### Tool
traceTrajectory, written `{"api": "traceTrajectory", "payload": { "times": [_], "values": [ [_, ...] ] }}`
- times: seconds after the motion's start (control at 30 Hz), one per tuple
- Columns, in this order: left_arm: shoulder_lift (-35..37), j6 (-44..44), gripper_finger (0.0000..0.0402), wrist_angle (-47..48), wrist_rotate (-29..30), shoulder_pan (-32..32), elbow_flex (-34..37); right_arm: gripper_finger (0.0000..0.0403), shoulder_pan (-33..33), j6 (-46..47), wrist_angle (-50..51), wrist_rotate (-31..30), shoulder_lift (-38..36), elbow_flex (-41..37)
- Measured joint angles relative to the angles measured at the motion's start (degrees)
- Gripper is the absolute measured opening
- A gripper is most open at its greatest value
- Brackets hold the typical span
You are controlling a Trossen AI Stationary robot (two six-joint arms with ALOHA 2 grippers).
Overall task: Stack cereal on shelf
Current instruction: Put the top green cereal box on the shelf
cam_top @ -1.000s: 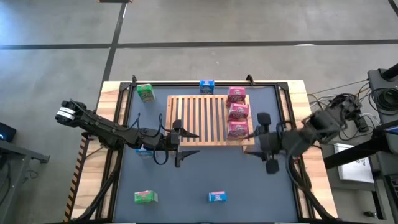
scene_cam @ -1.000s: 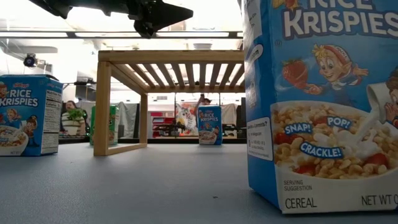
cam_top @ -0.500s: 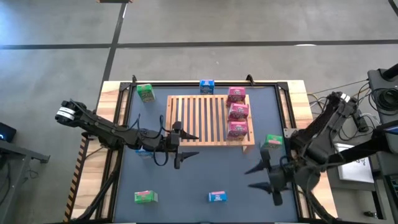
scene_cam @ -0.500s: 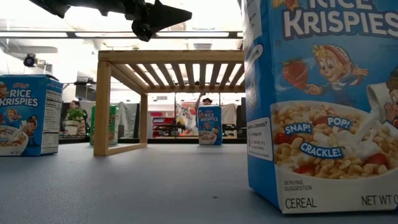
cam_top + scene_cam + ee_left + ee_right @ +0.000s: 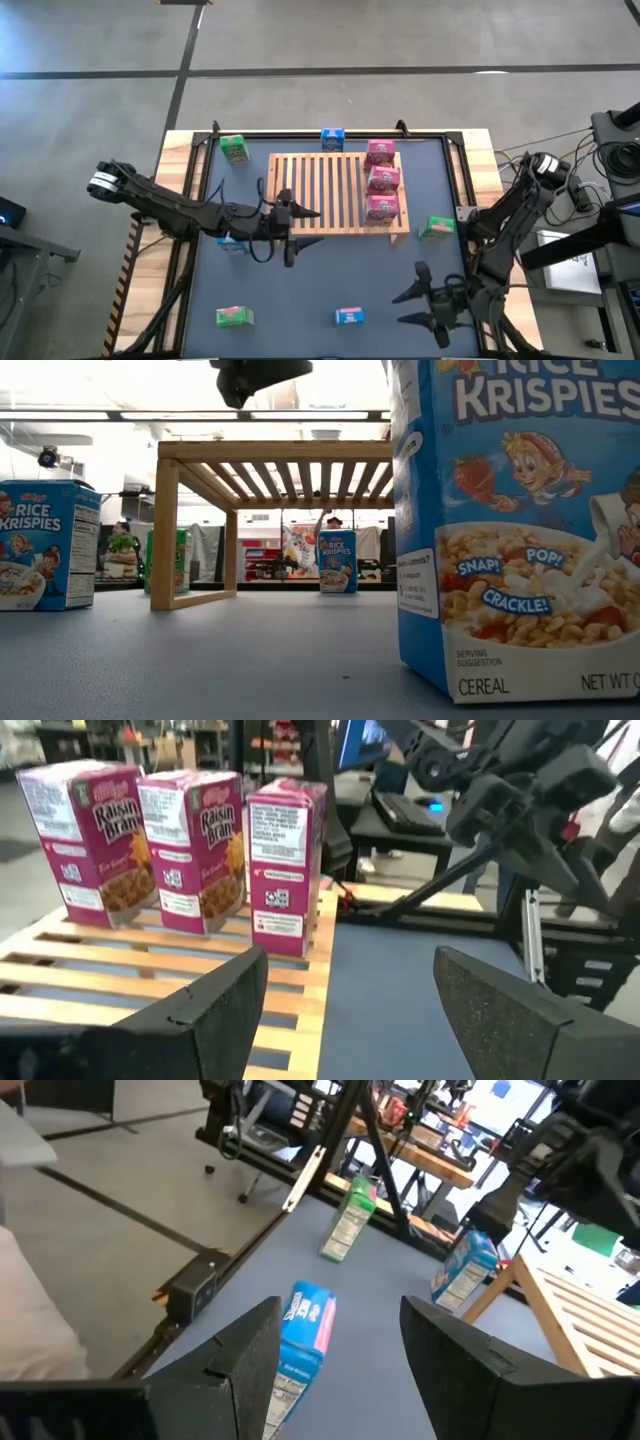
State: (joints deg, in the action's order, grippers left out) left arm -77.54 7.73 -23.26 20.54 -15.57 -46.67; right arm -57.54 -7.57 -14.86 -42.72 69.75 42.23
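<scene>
Three pink boxes (image 5: 382,180) stand on the shelf (image 5: 335,192). Left gripper (image 5: 305,227) hovers at its near edge, jaws wide, empty. Right gripper (image 5: 405,305) hangs near a blue box (image 5: 349,317), jaws apart, empty.

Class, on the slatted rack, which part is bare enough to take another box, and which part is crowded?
The shelf is bare across its slats from the left frame to the pink boxes. Its right edge is crowded: three pink boxes stand there in a row.

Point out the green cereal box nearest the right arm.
In the high view, the green cereal box stands on the table's right side, just off the near right corner of the wooden shelf, beside the row of three pink Raisin Bran boxes.
</scene>
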Motion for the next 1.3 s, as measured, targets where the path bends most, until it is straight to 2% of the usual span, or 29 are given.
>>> {"api": "traceTrajectory", "payload": {
  "times": [0.33, 0.43, 0.67, 0.83, 0.93, 1.03, 1.13, 1.3],
  "values": [
    [0.2, 0.1, 0.0241, 14.9, 0.0, 0.0, -7.9, 0.0194, -2.5, -5.9, -0.5, -0.5, -1.0, -2.5],
    [0.5, -0.1, 0.0231, 18.7, 0.0, 0.1, -9.6, 0.0194, -2.5, -6.0, -0.8, -2.3, -3.2, -4.3],
    [3.8, -0.1, 0.0224, 25.7, 0.2, 0.3, -10.6, 0.0194, -2.5, -4.1, -4.1, -2.4, -10.6, -11.3],
    [9.5, -0.1, 0.0223, 33.9, 6.8, 1.1, -10.6, 0.0194, -2.5, -4.6, -11.7, -2.2, -15.0, -17.4],
    [13.7, 0.3, 0.0223, 37.9, 8.9, 2.2, -10.6, 0.0194, -2.5, -5.4, -14.8, -1.9, -16.4, -19.7],
    [17.5, 1.1, 0.0223, 42.4, 9.2, 3.9, -10.6, 0.0194, -2.5, -6.3, -16.5, -1.9, -17.1, -20.7],
    [20.4, 3.3, 0.0223, 49.0, 12.3, 6.9, -10.6, 0.0194, -2.5, -7.6, -17.5, -1.9, -17.1, -21.2],
    [23.2, 7.6, 0.0223, 60.3, 15.0, 15.5, -10.6, 0.0194, -2.5, -8.0, -17.6, -1.9, -17.1, -21.3]
  ]
}}
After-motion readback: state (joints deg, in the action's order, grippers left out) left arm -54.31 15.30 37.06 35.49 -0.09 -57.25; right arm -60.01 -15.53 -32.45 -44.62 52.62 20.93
